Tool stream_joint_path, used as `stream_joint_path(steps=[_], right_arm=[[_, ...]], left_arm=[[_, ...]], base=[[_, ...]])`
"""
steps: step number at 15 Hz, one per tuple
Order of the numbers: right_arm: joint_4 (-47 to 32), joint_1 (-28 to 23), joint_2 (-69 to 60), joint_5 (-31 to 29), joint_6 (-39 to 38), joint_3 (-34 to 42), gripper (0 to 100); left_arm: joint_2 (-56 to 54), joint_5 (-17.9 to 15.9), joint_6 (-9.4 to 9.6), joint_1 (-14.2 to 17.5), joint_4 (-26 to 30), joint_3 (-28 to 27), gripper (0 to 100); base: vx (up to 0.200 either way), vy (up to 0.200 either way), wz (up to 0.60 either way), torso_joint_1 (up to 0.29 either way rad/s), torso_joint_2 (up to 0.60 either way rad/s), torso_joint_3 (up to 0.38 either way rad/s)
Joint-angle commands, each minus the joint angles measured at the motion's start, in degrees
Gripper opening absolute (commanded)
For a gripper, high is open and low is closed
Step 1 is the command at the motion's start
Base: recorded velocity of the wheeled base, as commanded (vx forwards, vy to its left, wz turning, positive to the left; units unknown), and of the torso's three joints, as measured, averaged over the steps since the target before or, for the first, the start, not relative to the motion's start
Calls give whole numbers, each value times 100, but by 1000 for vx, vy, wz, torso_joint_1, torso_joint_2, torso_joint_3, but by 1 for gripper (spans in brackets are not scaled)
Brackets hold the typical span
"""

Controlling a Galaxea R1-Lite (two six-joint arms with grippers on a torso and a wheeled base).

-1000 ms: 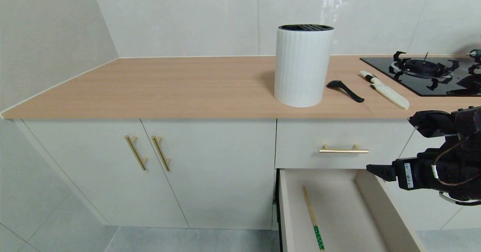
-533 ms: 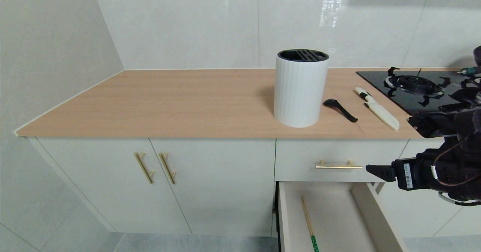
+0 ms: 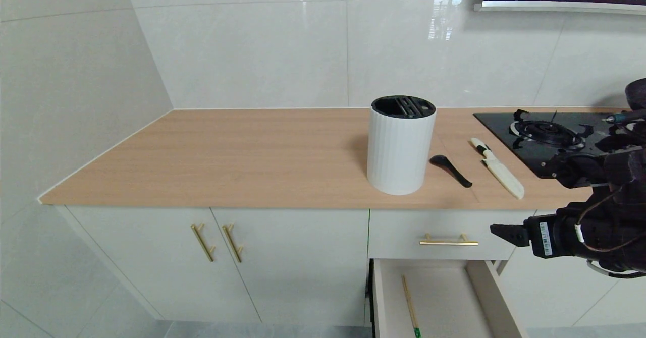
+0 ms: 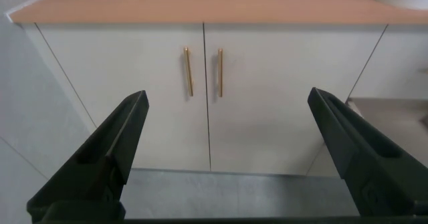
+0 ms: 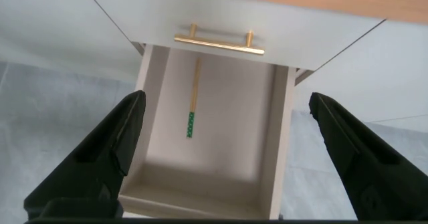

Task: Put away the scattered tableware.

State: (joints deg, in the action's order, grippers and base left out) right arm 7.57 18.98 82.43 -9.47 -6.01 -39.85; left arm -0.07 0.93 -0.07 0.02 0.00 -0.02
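On the wooden counter (image 3: 252,161) a white ribbed holder (image 3: 401,151) with a black slotted top stands upright. Beside it lie a black spoon (image 3: 450,169) and a white knife (image 3: 497,168). Below the counter a drawer (image 3: 484,297) stands pulled out, with a pair of green-tipped chopsticks (image 3: 410,307) inside. My right gripper (image 3: 504,232) hangs open in front of the cabinets, above the drawer (image 5: 150,117) and its chopsticks (image 5: 194,97), holding nothing. My left gripper (image 4: 227,95) is open and holds nothing, facing the double cabinet doors.
A black gas stove (image 3: 550,136) sits at the counter's right end. A closed upper drawer with a gold handle (image 3: 448,241) is above the pulled-out one. Two doors with gold handles (image 4: 188,70) fill the left cabinet. Tiled walls bound the counter at the back and left.
The head camera has moved, so the counter and drawer sit lower in the picture. The tableware lies where it was, and the right gripper stays open by the drawer.
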Motion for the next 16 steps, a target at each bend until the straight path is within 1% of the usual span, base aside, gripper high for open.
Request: stream_joint_path(steps=[1,3,4,5,6,7,8,9,11,12,14,15,16], right_arm=[[34,0,115,16,3,-23,100],[236,-175,458,156,100,-269,100],[447,-509,792,525,372,-559,100],[596,-729,1073,921,583,-814,100],[676,-879,1284,1158,706,-1007,100],[887,-1213,1838,1606,1058,-1517,100],[1036,-1371,2198,1800,1251,-1816,100],[1194,-1459,2602,1932,1304,-2185,100],[1273,-1547,3209,2046,1471,-2818,100],[1282,-1555,3385,2151,1550,-2993,100],[1414,-1547,3578,2450,1559,-3064,100],[1607,-1547,3745,2600,1559,-3064,100],[1730,-1547,3824,2617,1550,-3055,100]], left_arm=[[7,4,-1,-2,0,2,100],[7,4,-1,-2,0,2,100],[7,4,-1,-2,0,2,100],[7,4,-1,6,0,2,100],[7,4,-1,6,0,2,100],[7,4,-1,-2,0,2,100],[7,4,-1,-2,0,2,100],[7,4,-1,-2,0,2,100],[7,4,-1,6,0,2,100],[7,4,-1,6,0,2,100],[7,4,-1,6,0,2,100],[7,4,-1,6,0,2,100],[7,4,-1,6,0,2,100]], base=[[0,0,0,46,-119,-61],[0,0,0,11,-35,-18],[0,0,0,0,0,0],[0,0,0,0,0,0],[0,0,0,0,0,0],[0,0,0,0,0,0],[0,0,0,0,0,0],[0,0,0,0,0,0],[0,0,0,0,0,0],[0,0,0,0,0,0],[0,0,0,0,0,0],[0,0,0,0,0,0],[0,0,0,0,0,0]])
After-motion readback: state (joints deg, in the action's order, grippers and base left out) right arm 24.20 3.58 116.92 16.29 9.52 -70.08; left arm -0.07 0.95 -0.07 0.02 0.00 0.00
